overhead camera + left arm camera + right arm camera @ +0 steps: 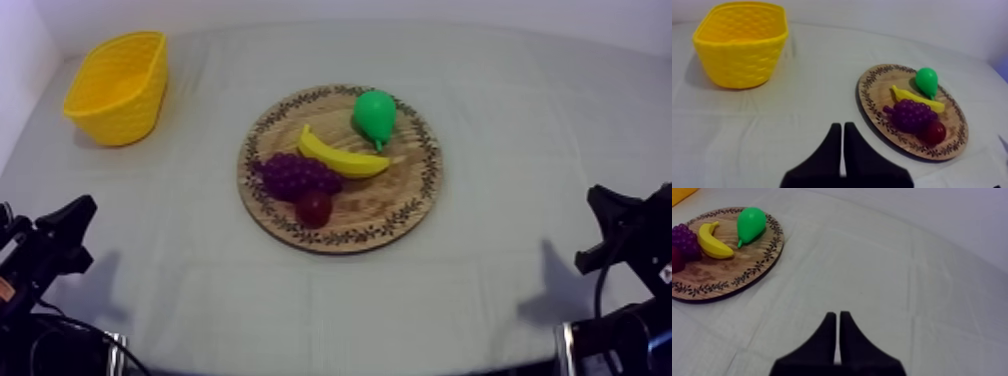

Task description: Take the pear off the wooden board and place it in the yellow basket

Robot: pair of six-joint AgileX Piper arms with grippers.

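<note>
Pear [374, 115] sits by far rim of board [400, 195], basket [125, 115] well apart.

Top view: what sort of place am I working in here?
Probably a staged tabletop test setup rather than a real kitchen: a cloth-covered table, toy fruit such as the pear laid out on a board, a basket set nearby, and bare pale walls behind.

Soft, even light falls from above on the grey-white cloth [500, 120], with no glare. The left arm [45, 250] and right arm [630, 235] each throw a faint shadow toward the tabletop's middle. The yellow basket [742, 45] and wooden board [872, 95] cast narrow soft shadows at their bases. The pear [927, 80] carries a pale sheen.
</note>
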